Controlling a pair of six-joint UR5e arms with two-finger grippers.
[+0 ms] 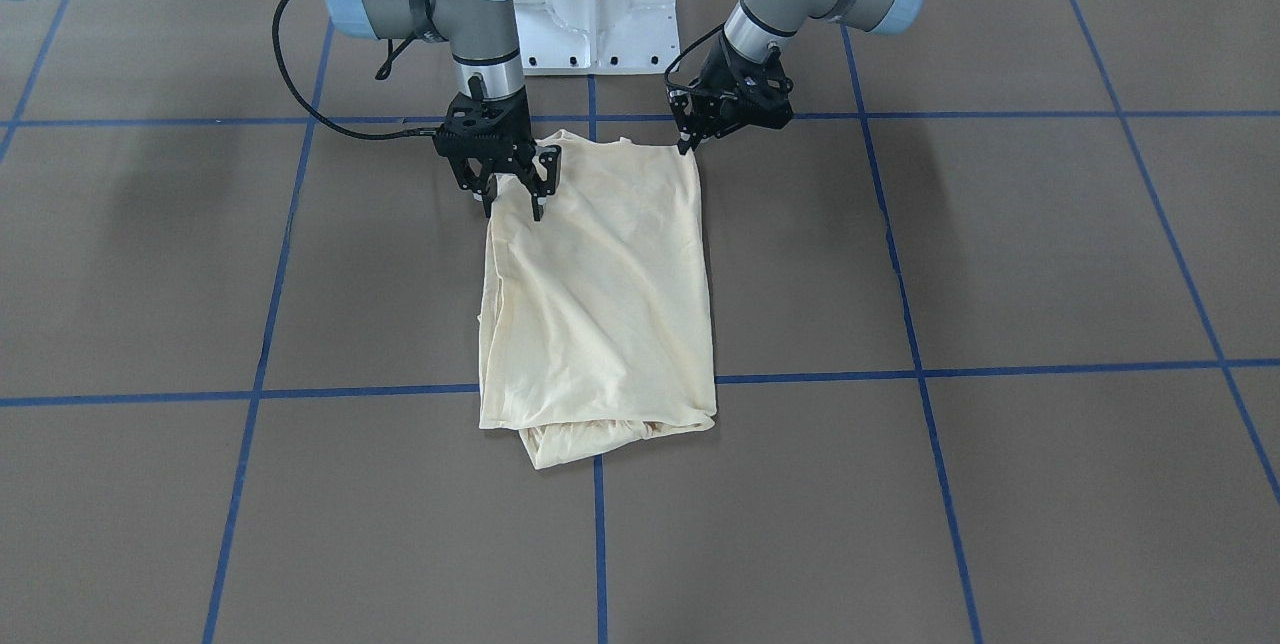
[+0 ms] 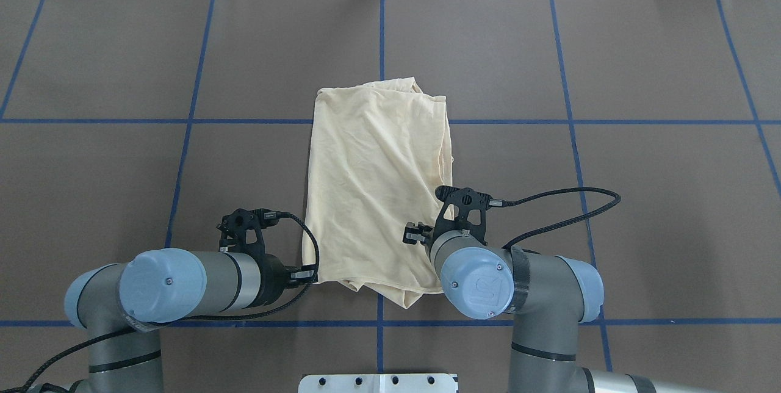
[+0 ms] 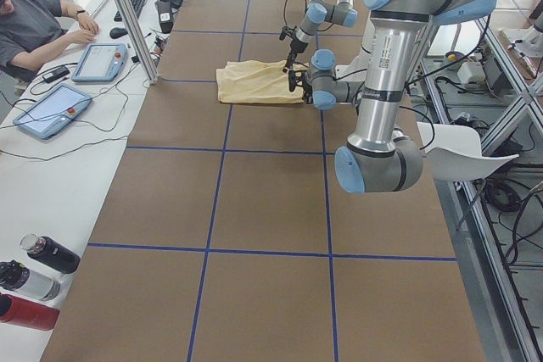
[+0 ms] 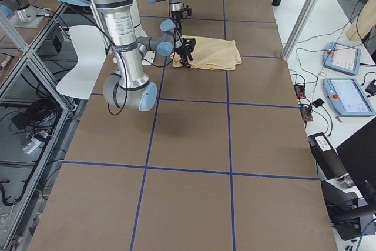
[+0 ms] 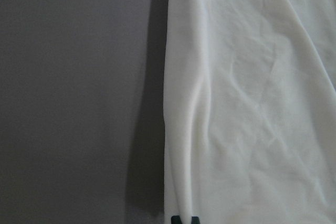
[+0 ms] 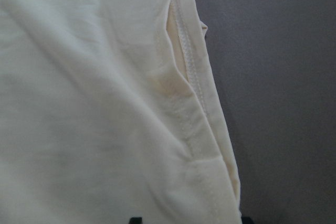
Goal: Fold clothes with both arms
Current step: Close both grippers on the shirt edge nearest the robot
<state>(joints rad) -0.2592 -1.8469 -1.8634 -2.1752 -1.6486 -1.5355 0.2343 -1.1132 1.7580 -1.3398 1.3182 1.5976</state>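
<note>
Shirt (image 1: 600, 304) lies folded flat, stretching away from both grippers: left gripper (image 1: 688, 146) pinches its corner; right gripper (image 1: 512, 209) gapes open above it.

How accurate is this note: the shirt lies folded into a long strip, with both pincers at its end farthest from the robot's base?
Wrong in one respect: the right pincer and left pincer are at the end of the shirt nearest the white pedestal base, not farthest, as the front-facing view shows. The long folded strip is correct.

Brown table (image 1: 1000, 254), blue tape grid (image 1: 1000, 114); seated person (image 3: 34, 23), tablets (image 3: 100, 61), bottles (image 3: 49, 253) alongside.
</note>
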